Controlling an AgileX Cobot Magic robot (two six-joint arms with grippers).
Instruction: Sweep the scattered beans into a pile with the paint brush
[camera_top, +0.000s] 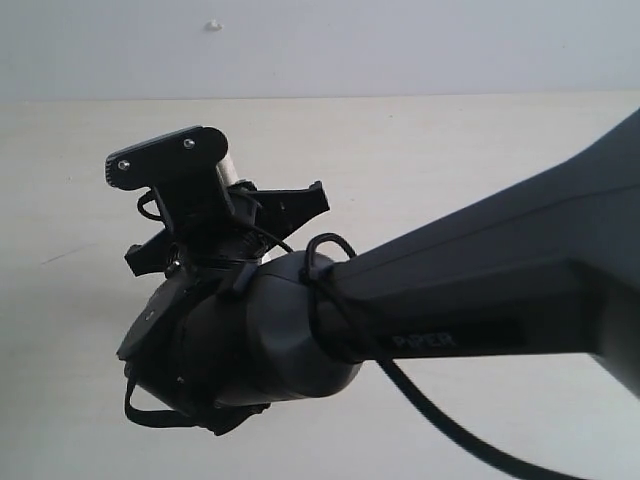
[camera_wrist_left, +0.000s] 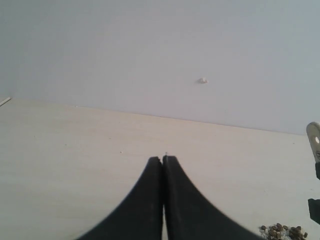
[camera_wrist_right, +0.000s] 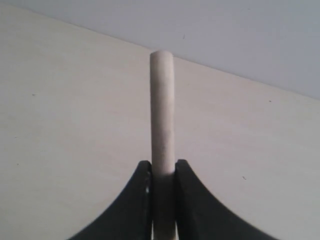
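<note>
My right gripper (camera_wrist_right: 163, 167) is shut on the pale wooden handle of the paint brush (camera_wrist_right: 162, 110), which shows edge-on and sticks out past the fingertips. Ferrule and bristles are out of view. The handle's end with its hole (camera_wrist_left: 314, 136) peeks in at the edge of the left wrist view. A small clump of reddish-brown beans (camera_wrist_left: 284, 232) with pale grains lies on the table below it, cut off by the frame edge. My left gripper (camera_wrist_left: 163, 159) is shut with nothing in it. In the exterior view the right arm (camera_top: 450, 300) hides most of the brush and the beans.
The pale wooden tabletop (camera_top: 450, 150) runs back to a grey wall with a small white bump (camera_top: 213, 24). The right arm's wrist and its cable (camera_top: 420, 400) fill the middle of the exterior view. The left arm does not show there.
</note>
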